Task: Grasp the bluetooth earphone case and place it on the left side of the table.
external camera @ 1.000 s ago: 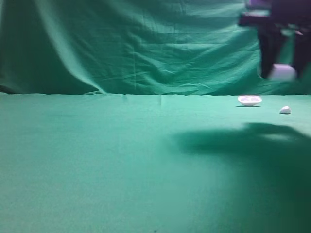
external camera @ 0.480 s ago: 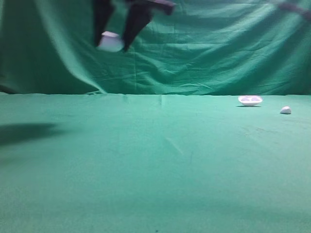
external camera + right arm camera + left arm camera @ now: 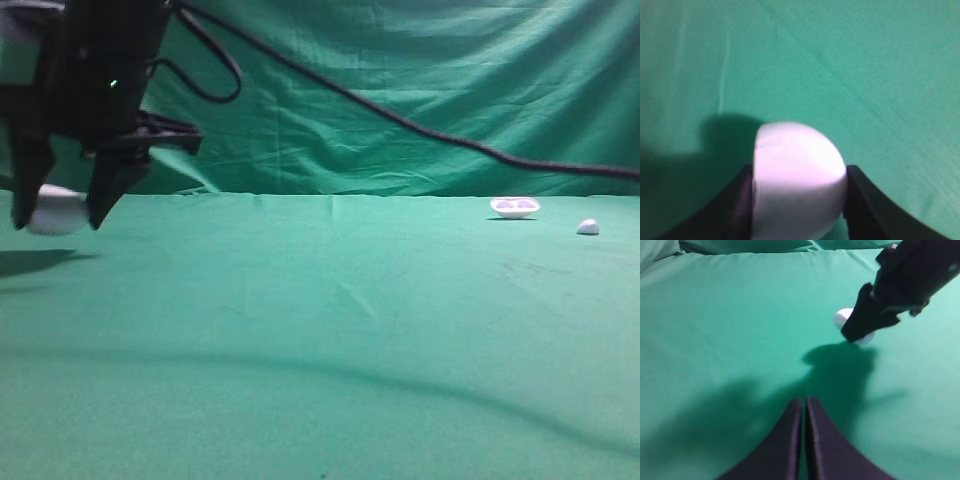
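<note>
One green cloth over table point(image 3: 330, 330), matching draped backdrop point(image 3: 400, 100) behind. Far right: shallow white dish point(image 3: 514, 207), tiny white bit point(image 3: 587, 227). Bluetooth earphone case point(image 3: 55, 211) far left, just above cloth, long axis roughly level (smooth, white, pebble-like). Right gripper point(image 3: 62, 205) clamped on both sides. Left gripper point(image 3: 804, 412) pinched together, holding nothing.

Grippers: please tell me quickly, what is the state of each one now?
Left gripper: shut, holding nothing.
Right gripper: the case sits gripped between its fingers, low over the left of the table.
</note>
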You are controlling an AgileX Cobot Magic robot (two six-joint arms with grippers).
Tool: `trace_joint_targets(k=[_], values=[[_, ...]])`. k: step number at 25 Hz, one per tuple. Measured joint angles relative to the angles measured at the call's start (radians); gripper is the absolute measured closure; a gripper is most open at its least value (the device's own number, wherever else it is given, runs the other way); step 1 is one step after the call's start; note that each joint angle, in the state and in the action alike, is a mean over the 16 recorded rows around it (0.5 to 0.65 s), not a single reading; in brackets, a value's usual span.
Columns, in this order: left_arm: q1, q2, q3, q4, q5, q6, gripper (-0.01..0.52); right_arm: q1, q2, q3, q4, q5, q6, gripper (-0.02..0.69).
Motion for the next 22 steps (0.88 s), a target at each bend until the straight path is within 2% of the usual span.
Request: trace_joint_targets(k=[5,9,13,22], values=[[0.000,0.000,0.000,0.000,0.000,0.000,0.514,0.001,-0.015,-0.001,-0.001,0.007,-0.012,0.151],[0.000,0.000,0.000,0.000,0.000,0.000,0.514,-0.004,-0.061,-0.001,-0.011,0.049,-0.018,0.141],[0.000,0.000,0.000,0.000,0.000,0.000,0.514,-0.015,-0.131,-0.002,-0.035,0.131,-0.019,0.242],[0.000,0.000,0.000,0.000,0.000,0.000,0.514,-0.075,-0.335,-0.004,-0.087,0.388,0.001,0.590]])
